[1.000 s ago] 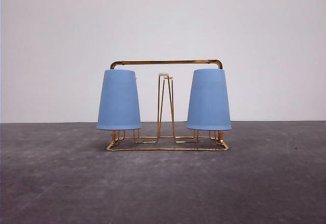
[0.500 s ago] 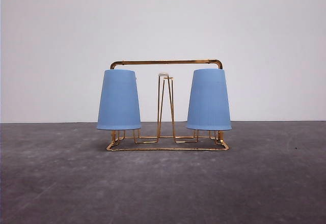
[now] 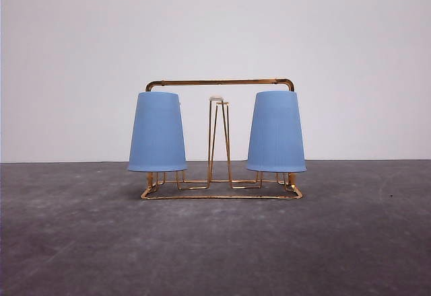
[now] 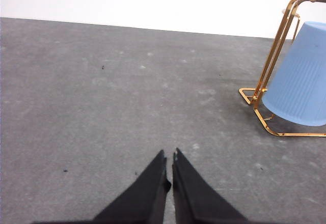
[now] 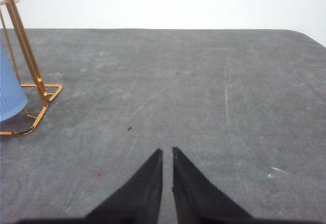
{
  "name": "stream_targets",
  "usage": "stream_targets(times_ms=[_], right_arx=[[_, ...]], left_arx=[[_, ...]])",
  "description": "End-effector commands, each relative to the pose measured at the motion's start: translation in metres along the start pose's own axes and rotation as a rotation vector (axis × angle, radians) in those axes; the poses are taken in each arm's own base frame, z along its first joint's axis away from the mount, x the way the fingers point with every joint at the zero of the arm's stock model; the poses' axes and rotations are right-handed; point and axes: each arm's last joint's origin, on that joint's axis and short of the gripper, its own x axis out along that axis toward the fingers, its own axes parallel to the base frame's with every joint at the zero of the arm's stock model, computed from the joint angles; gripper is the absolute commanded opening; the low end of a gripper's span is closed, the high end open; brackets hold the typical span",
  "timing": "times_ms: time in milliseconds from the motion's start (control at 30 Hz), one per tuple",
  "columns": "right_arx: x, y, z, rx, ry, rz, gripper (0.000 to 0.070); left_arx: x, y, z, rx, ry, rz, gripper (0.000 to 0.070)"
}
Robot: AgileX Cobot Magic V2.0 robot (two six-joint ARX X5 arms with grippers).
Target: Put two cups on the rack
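Both blue cups [image 3: 157,132] [image 3: 276,132] sit inverted on the gold wire rack [image 3: 221,83], left and right ends. Left gripper [image 4: 168,159] and right gripper [image 5: 167,152] pinched nearly closed, empty. Cups probably light, ribbed plastic; grip mid-wall.

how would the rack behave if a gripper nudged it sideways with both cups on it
The rack is thin wire, so probably light and apt to slide on the table. Its base looks narrow front to back, so it might tip. The left cup and right cup sit loosely on pegs and may wobble.
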Motion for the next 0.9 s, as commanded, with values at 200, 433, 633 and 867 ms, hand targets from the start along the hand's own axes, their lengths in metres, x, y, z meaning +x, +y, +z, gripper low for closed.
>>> stream_targets(times_ms=[200,433,633,867], right_arx=[[0.0003,0.0000,0.0001,0.011,-0.009,-0.001,0.0032],[0.0003,0.0000,0.0001,0.011,-0.009,-0.001,0.0032],[0.0003,0.0000,0.0001,0.011,-0.009,0.000,0.0032],[0.0003,0.0000,0.0001,0.011,-0.008,-0.001,0.0032]], left_arx=[[0.0015,0.0007,-0.0036,0.009,0.002,0.005,0.0000],[0.0015,0.0007,-0.0036,0.010,0.002,0.005,0.0000],[0.0014,0.0007,-0.0035,0.010,0.001,0.005,0.0000],[0.0015,0.0007,-0.0036,0.009,0.002,0.005,0.0000]])
